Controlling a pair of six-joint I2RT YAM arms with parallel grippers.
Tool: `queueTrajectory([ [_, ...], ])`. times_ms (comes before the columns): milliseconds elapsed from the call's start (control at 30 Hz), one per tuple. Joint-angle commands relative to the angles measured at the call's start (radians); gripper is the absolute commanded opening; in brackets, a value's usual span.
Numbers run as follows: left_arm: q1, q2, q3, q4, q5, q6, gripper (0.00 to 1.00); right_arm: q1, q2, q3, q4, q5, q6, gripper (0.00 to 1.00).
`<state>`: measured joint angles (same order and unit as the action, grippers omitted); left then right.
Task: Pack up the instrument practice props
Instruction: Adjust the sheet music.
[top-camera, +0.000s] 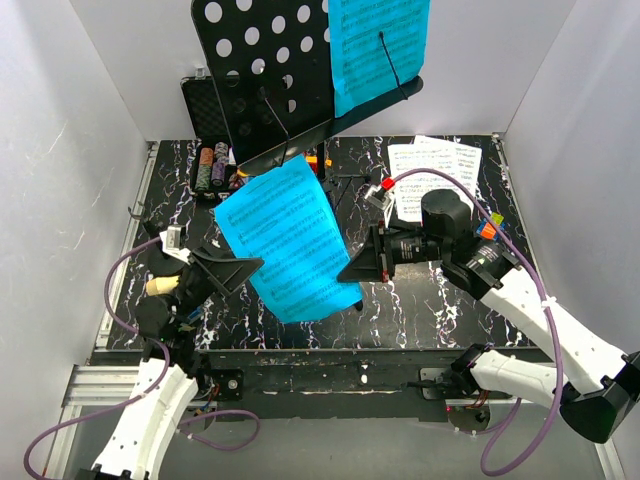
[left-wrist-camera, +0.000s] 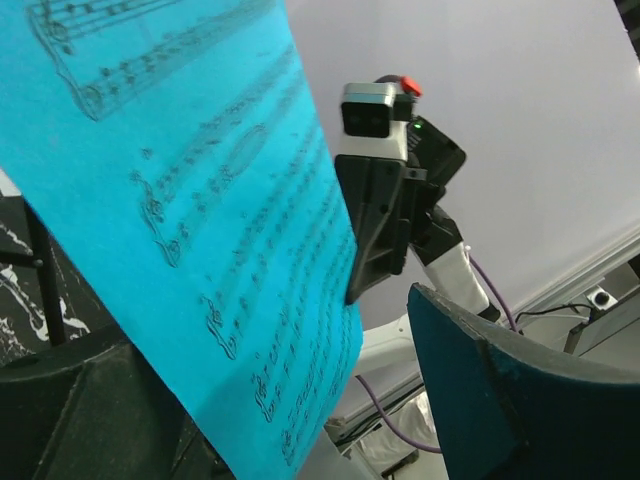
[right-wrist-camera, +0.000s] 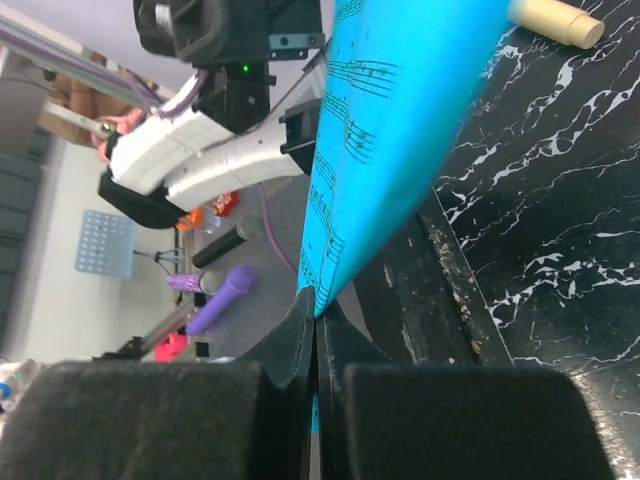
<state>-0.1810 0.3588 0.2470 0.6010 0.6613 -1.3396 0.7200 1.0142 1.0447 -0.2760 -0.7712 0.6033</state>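
Pinching lower corner of blue sheet-music page (top-camera: 285, 240) in fully closed right gripper (top-camera: 352, 272), off the table (top-camera: 430, 300), long axis running left and away from that grip toward wide-open, empty left gripper (top-camera: 240, 268) just beside opposite edge.

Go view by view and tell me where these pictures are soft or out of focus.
Top external: evenly lit and sharp, staves on the blue page visible. Left wrist: the page covers much of the frame, its upper notes soft; the near finger blurred. Right wrist: own fingers out of focus, room beyond hazy, marbled table crisp.
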Motion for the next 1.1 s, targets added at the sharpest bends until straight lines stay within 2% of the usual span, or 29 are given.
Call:
queueTrajectory([
  [0,-0.005,0.039,0.017,0.031,0.018,0.000,0.75,0.039,-0.016,0.055,-0.087,0.062,-0.132,0.01],
  [67,-0.003,0.026,0.017,0.028,0.008,0.006,0.67,0.047,-0.019,0.049,-0.094,0.079,-0.143,0.01],
  [233,-0.005,0.028,0.015,0.031,0.012,0.008,0.37,0.053,-0.026,0.044,-0.098,0.093,-0.149,0.01],
  [400,-0.005,0.023,0.011,0.045,0.018,0.007,0.19,0.053,-0.035,0.052,-0.101,0.085,-0.145,0.01],
  [433,-0.005,0.023,0.011,0.051,0.021,0.007,0.15,0.055,-0.037,0.054,-0.101,0.082,-0.140,0.07],
  [467,-0.005,0.022,0.011,0.060,0.027,0.007,0.10,0.053,-0.040,0.055,-0.098,0.076,-0.134,0.27],
  [533,-0.003,0.019,0.014,0.068,0.038,0.010,0.00,0.053,-0.045,0.058,-0.103,0.084,-0.119,0.56],
  [633,-0.003,0.017,0.028,0.065,0.061,0.022,0.00,0.027,-0.049,0.070,-0.114,0.076,-0.082,0.83],
  [733,-0.005,0.019,0.044,0.106,0.092,0.016,0.00,-0.040,-0.057,0.077,-0.100,0.006,-0.033,0.86],
  [833,-0.005,0.019,0.058,0.163,0.115,0.005,0.00,-0.126,-0.078,0.049,-0.002,-0.114,0.053,0.88],
  [1067,-0.012,0.023,0.086,0.200,0.150,-0.007,0.00,-0.152,-0.086,0.012,0.078,-0.148,0.110,0.90],
])
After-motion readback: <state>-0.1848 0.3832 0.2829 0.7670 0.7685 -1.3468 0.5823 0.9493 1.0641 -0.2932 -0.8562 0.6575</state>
